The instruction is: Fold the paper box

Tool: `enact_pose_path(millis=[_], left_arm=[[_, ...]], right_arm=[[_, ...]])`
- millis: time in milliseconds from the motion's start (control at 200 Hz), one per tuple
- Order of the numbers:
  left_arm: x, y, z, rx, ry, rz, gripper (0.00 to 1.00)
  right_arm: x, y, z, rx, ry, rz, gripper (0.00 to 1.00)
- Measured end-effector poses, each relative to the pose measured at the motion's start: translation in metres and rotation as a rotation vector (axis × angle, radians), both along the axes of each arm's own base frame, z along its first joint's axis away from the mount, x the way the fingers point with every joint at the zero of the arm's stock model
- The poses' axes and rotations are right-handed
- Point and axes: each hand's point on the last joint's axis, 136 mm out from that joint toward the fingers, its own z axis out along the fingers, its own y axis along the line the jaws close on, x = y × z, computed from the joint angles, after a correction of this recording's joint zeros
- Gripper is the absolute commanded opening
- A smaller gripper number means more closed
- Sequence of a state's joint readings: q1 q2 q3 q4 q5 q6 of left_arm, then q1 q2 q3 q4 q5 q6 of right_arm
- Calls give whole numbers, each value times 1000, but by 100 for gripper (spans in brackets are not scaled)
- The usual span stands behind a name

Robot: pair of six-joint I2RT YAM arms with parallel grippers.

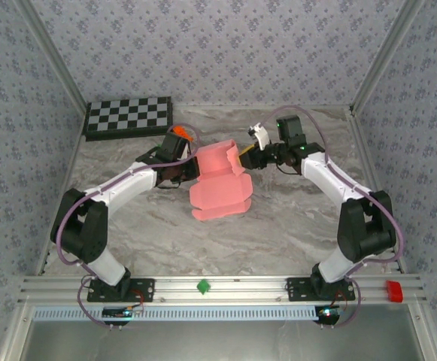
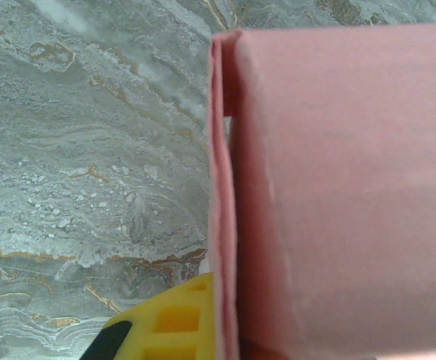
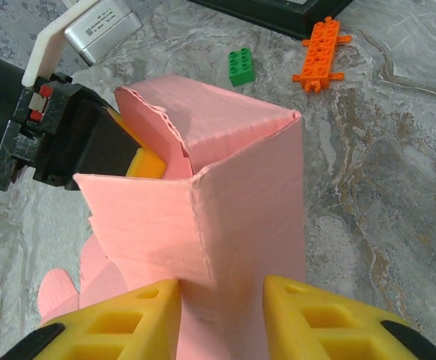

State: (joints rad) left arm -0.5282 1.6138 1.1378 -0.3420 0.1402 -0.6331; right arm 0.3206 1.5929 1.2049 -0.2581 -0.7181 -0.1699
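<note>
The pink paper box stands partly raised in the middle of the table, with flat flaps spread toward the near side. My left gripper is at its left side, shut on a doubled wall of the paper box; one yellow finger presses against the card and the other is hidden behind it. From the right, my right gripper straddles an upright corner of the box. Its jaws stand apart, and the left fingertip touches the card. The left gripper's black body shows at the box's far wall.
A checkerboard lies at the back left. An orange brick and a green brick rest on the marble beyond the box. Patterned walls close in the table on three sides. Open marble lies in front of the box.
</note>
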Motion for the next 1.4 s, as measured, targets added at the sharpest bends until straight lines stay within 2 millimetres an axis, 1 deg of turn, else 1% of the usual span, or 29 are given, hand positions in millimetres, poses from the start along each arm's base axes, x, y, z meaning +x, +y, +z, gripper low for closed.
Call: enact_pose_path(millis=[195, 455, 690, 825, 940, 1204, 1399], left_arm=[[0, 0, 0, -1, 2, -2, 0], [-1, 0, -1, 1, 6, -2, 0], [-1, 0, -1, 1, 6, -2, 0], [-1, 0, -1, 1, 6, -2, 0], [-1, 1, -1, 1, 6, -1, 0], [0, 2, -1, 1, 6, 2, 0], [0, 1, -4, 3, 15, 1, 0]], right_arm=[[3, 5, -12, -47, 0, -15, 39], [8, 7, -29, -113, 2, -47, 45], [16, 7, -33, -164, -37, -95, 49], [21, 5, -32, -183, -60, -121, 49], [25, 5, -36, -205, -71, -140, 49], [27, 8, -44, -246, -80, -158, 44], [29, 7, -48, -268, -87, -176, 37]])
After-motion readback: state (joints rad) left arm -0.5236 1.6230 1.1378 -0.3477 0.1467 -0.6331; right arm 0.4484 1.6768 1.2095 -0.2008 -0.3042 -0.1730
